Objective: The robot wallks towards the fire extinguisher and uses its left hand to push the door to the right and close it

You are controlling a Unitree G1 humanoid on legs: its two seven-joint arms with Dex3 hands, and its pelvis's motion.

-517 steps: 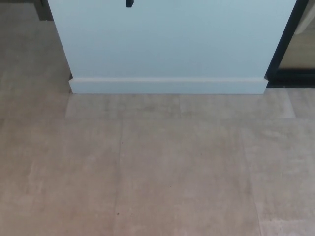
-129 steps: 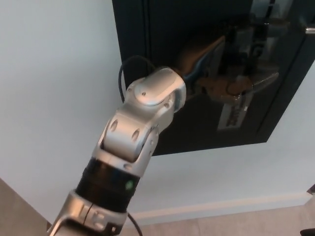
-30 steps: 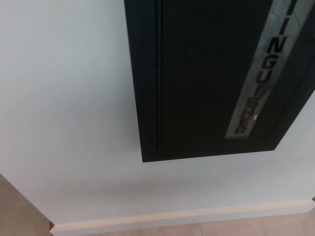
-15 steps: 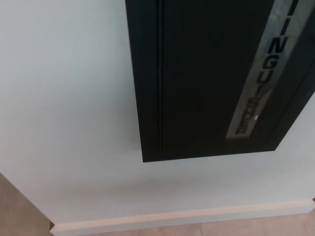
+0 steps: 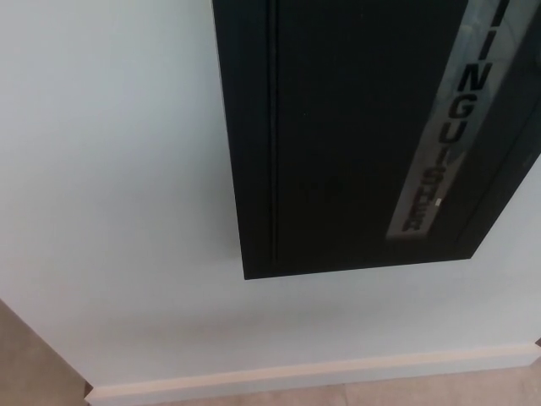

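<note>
robot body — none in head view | arms, hands — out of frame

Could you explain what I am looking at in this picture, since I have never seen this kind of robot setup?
This is one picture from a camera on the head of a humanoid robot, which looks forward and down. The robot has two arms with black three-fingered hands, but neither shows here, so nothing is held. The dark panel is the door of a fire extinguisher cabinet set in a white wall. It looks flush in its dark frame, so it appears closed. The silver strip running down it carries part of the word "extinguisher". Along the bottom you see the white baseboard and a little tan floor.
</note>
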